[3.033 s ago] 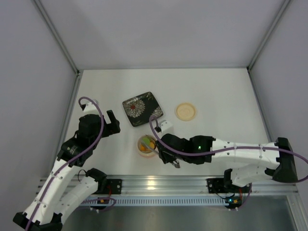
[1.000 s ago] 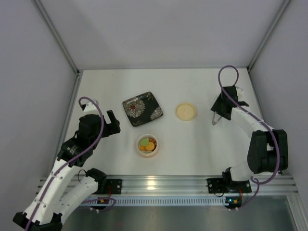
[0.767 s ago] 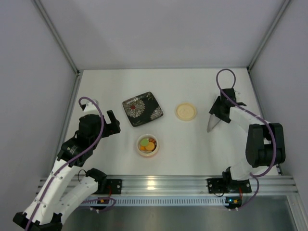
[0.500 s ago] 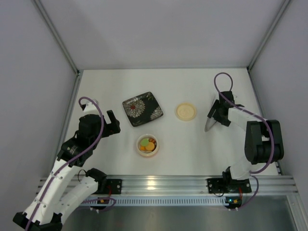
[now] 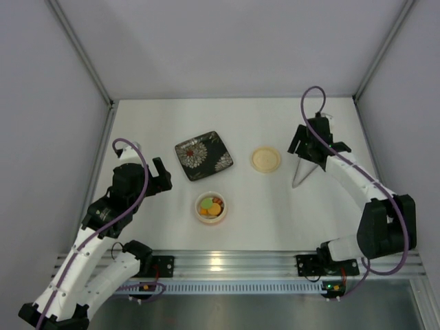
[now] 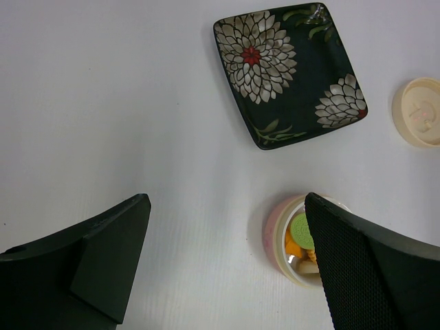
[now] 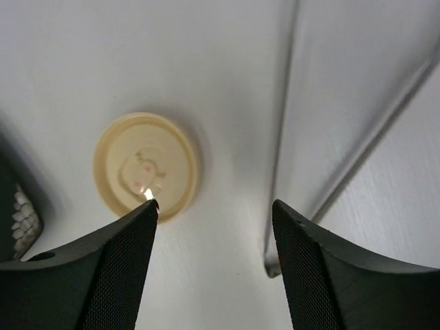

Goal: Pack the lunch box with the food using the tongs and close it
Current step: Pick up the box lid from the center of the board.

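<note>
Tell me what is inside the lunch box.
The lunch box holds the food: orange, green and yellowish round pieces. Anything beneath that top layer is covered. Its lid lies apart.

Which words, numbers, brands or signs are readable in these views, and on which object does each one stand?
No text can be read in any view.
On the lid: small pink marks, too blurred to read as writing.
On the black plate: only a flower pattern, no writing.

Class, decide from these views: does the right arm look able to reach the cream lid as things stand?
Probably yes. The right pincer hangs open close beside the lid, which lies uncovered. In the wrist view the tongs lie to the pincer's other side, not across the path.
</note>
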`<state>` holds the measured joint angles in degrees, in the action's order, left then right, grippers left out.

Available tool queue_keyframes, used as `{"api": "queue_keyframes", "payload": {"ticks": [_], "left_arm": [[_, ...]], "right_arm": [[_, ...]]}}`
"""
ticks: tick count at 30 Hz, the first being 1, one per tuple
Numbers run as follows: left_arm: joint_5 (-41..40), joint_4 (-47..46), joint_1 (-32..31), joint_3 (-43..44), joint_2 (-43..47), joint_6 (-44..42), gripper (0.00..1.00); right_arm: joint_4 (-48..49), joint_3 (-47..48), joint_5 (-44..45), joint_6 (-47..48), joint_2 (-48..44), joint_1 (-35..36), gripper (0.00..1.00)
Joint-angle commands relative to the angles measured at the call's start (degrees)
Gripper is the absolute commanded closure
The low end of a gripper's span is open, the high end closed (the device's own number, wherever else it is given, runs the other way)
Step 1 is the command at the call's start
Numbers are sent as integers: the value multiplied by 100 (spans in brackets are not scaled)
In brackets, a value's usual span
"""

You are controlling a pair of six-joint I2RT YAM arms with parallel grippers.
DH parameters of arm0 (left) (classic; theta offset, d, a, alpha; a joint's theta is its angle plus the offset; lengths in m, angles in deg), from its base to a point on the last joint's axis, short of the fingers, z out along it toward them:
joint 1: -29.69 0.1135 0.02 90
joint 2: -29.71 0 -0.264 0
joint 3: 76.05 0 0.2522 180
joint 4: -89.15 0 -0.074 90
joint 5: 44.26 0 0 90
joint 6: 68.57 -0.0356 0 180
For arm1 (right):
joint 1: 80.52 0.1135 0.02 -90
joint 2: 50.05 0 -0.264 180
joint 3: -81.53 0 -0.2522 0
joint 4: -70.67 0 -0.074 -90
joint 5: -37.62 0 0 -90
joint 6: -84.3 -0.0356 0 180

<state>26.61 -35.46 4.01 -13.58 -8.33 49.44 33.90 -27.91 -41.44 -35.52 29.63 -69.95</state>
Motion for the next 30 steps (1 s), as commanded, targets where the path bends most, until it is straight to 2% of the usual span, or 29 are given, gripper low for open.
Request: {"api": "queue_keyframes", "payload": {"ticks": [1,3,10,21,30], "left_arm": [[-72,-23,-34,-28,16,20,1],[-82,-23,-34,-19,25,20,1],[-82,-23,-34,-28,7,12,1],[-99,-23,-35,-28,-28,29,1],[-117,-23,-43,-28,-37,29,1]], "right_arm": [[-275,630,154,65,380,630,34],[-214,771,137,-23,802,815,46],[129,894,215,-155,1603,930,61],[270,1079,233,-103,2297,930,65],[367,1044,172,-102,2473,921,73]]}}
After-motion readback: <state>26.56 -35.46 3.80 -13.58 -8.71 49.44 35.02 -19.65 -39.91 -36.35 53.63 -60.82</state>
